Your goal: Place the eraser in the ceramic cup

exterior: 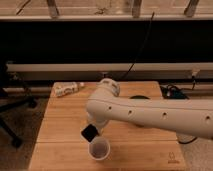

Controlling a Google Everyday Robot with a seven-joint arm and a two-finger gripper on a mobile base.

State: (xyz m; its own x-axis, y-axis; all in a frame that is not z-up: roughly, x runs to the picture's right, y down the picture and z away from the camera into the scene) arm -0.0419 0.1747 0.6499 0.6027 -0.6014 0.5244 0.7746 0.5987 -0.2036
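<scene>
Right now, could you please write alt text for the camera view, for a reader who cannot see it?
A white robot arm reaches over a wooden table, its gripper holding a flat black eraser tilted just above a small white cup near the front edge. A crumpled pale plastic bottle lies at the back left.

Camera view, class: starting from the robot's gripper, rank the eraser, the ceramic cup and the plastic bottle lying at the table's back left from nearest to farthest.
The gripper hangs over the table's front middle.
1. eraser: right at the gripper, above and left of the cup's rim.
2. ceramic cup: just below, by the front edge.
3. plastic bottle: lying at the back left corner, clearly farthest.
</scene>
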